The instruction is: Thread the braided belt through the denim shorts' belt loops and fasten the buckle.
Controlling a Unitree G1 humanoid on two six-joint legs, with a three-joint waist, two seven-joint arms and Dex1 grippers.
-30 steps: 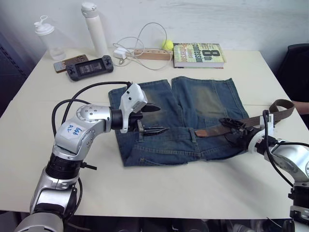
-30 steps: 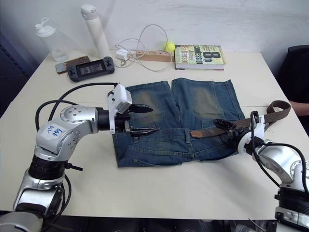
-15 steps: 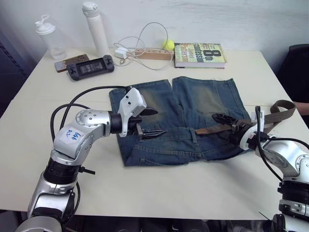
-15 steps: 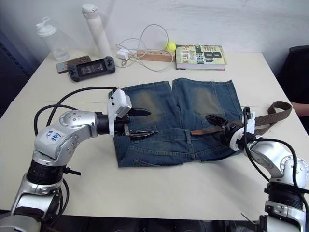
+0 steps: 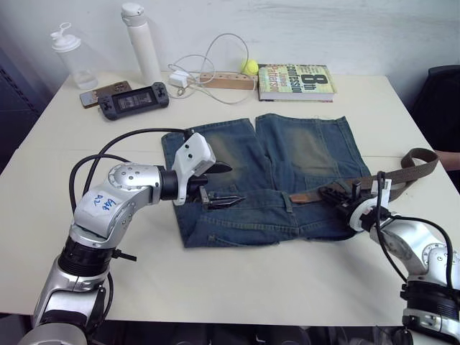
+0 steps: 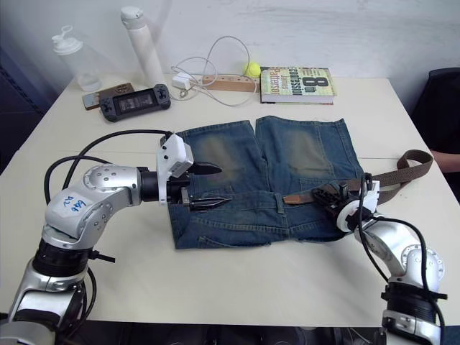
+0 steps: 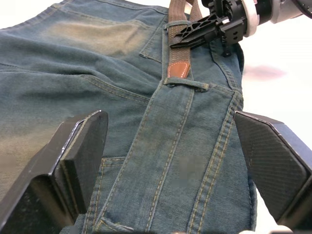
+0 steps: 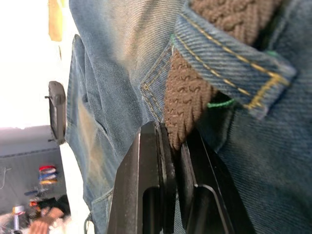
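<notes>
The denim shorts [image 5: 287, 154] lie flat mid-table, waistband toward me. The braided belt [image 5: 404, 167] runs from the table's right side along the waistband, under a belt loop [image 8: 229, 63]. Its leather-tipped end [image 7: 177, 69] rests at another loop [image 7: 187, 84] near the middle. My right gripper [image 5: 325, 192] is shut on the belt just past the right-hand loop, the strap pinched between its fingers [image 8: 146, 161]. Over the shorts' left half hovers my left gripper [image 5: 236, 183], open with nothing in it. The buckle is out of view.
Along the table's far edge stand a book [image 5: 296, 79], a tennis ball [image 5: 249, 66], a power strip [image 5: 226, 80] with a white cable, a game console [image 5: 134, 99], a white bottle [image 5: 140, 39] and a shaker bottle [image 5: 72, 54]. A dark chair [image 5: 442, 100] is at the right.
My right gripper's fingers were spread over the belt and have now closed on it near the right-hand loop. The left gripper has drifted slightly and stays open.
</notes>
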